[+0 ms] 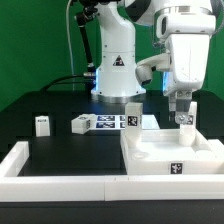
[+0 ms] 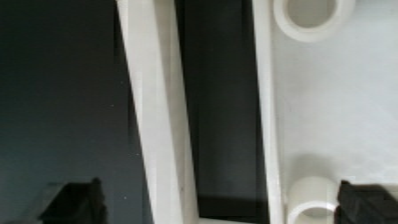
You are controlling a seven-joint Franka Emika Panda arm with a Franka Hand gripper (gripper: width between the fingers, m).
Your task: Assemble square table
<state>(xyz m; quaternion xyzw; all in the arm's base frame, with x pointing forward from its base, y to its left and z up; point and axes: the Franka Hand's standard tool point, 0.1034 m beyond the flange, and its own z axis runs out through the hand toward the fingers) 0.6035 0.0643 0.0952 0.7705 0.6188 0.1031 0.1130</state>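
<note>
The white square table top (image 1: 160, 150) lies at the exterior view's right, with a tag (image 1: 177, 168) on its near edge. My gripper (image 1: 182, 110) hangs over its far right corner, jaws wide apart. A white leg (image 1: 184, 122) stands upright there between the fingers. In the wrist view the gripper (image 2: 219, 202) is open. The leg's round end (image 2: 306, 195) is close to one dark finger (image 2: 368, 200) and far from the other (image 2: 71, 200). An empty round socket (image 2: 317, 15) shows in the top's surface (image 2: 329, 100). One loose leg (image 1: 42, 124) stands at the left, another (image 1: 82, 123) lies beside it, and a third (image 1: 133, 116) is set into the top's far left corner.
The marker board (image 1: 112, 122) lies in front of the robot base (image 1: 115, 70). White wall bars run along the front (image 1: 70, 187) and left (image 1: 14, 160) of the black surface. A long white bar (image 2: 157, 110) runs beside the top's edge in the wrist view.
</note>
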